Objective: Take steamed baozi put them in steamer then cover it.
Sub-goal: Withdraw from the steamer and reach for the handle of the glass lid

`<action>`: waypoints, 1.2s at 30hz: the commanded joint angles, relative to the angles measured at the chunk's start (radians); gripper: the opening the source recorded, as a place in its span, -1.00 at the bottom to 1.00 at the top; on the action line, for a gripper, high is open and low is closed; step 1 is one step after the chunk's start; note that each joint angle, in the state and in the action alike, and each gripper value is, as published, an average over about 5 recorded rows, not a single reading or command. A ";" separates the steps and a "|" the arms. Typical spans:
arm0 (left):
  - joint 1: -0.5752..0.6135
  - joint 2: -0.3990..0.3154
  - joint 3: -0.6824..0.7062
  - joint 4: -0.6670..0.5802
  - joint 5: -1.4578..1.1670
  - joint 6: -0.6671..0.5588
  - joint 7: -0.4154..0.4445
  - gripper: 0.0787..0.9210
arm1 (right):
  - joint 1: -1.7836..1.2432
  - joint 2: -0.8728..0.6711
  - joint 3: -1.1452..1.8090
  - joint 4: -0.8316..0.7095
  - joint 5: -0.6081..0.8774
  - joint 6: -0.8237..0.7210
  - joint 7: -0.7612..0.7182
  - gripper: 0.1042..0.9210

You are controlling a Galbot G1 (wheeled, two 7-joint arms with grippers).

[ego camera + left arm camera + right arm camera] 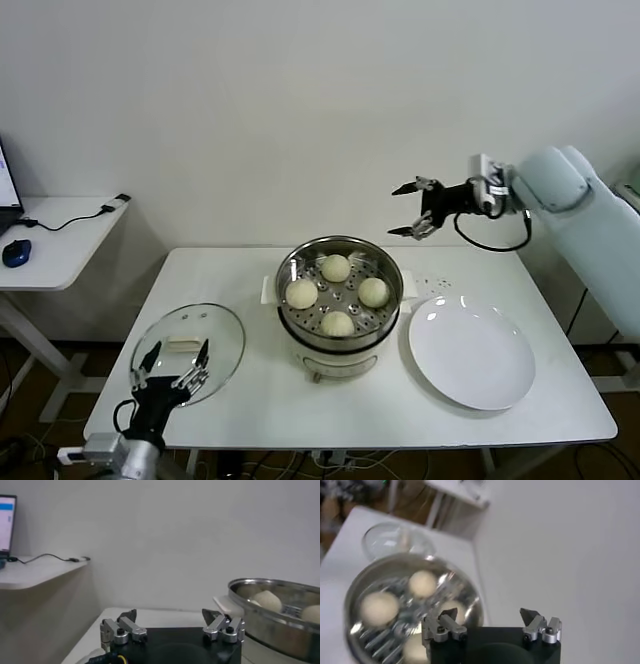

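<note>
Nearest the robot, the left gripper (172, 362) is seen at the table's (250, 410) front edge, to the robot's left of the steamer (340, 262), poised over the near rim of the glass lid (188, 350). Its fingers are spread wide and nothing is held. The lid lies flat on the table, apart from the steamer, white handle up.

Mid-table, the steamer sits on its white pot base, uncovered. All four baozi (336, 268) are inside on the perforated floor, spaced in a ring, none touching.

To the steamer's right, just beside it, a flat white plate (471, 352) is seen.

Farthest back, the right gripper (414, 209) is held high, behind and right of the steamer, fully open, nothing in it.

Judged: loading is done; only covering is left. Risks: the handle is low and flat, so a pinch taken off-centre could slip; a tilted lid could catch the steel rim or drop, and glass could crack; if lowered off-centre, the lid may sit askew.
</note>
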State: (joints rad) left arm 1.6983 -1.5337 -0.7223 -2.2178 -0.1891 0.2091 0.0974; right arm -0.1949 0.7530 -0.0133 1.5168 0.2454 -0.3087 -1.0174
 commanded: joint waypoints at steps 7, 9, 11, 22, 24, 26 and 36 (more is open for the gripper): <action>-0.068 0.011 -0.015 0.045 0.037 -0.081 -0.048 0.77 | -0.958 0.343 0.844 0.194 0.203 0.380 0.595 0.76; -0.080 0.013 -0.020 0.066 0.089 -0.106 -0.041 0.77 | -1.025 0.419 0.847 0.209 0.225 0.418 0.668 0.76; -0.090 0.015 -0.024 0.088 0.155 -0.132 -0.029 0.77 | -1.076 0.501 0.856 0.230 0.241 0.438 0.726 0.76; -0.238 0.070 -0.045 0.334 0.984 -0.291 -0.090 0.77 | -1.260 0.634 0.825 0.278 0.295 0.488 0.834 0.76; -0.263 0.120 -0.025 0.419 1.148 -0.313 -0.140 0.77 | -1.268 0.615 0.817 0.282 0.297 0.489 0.837 0.76; -0.275 0.169 -0.001 0.487 1.314 -0.293 -0.239 0.77 | -1.268 0.602 0.812 0.284 0.299 0.491 0.838 0.76; -0.225 0.292 0.030 0.490 1.619 -0.152 -0.241 0.77 | -1.260 0.596 0.802 0.275 0.303 0.504 0.833 0.76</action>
State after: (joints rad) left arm 1.4906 -1.3685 -0.7152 -1.8358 0.8686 0.0069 -0.0964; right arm -1.3705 1.3135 0.7682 1.7810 0.5280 0.1611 -0.2380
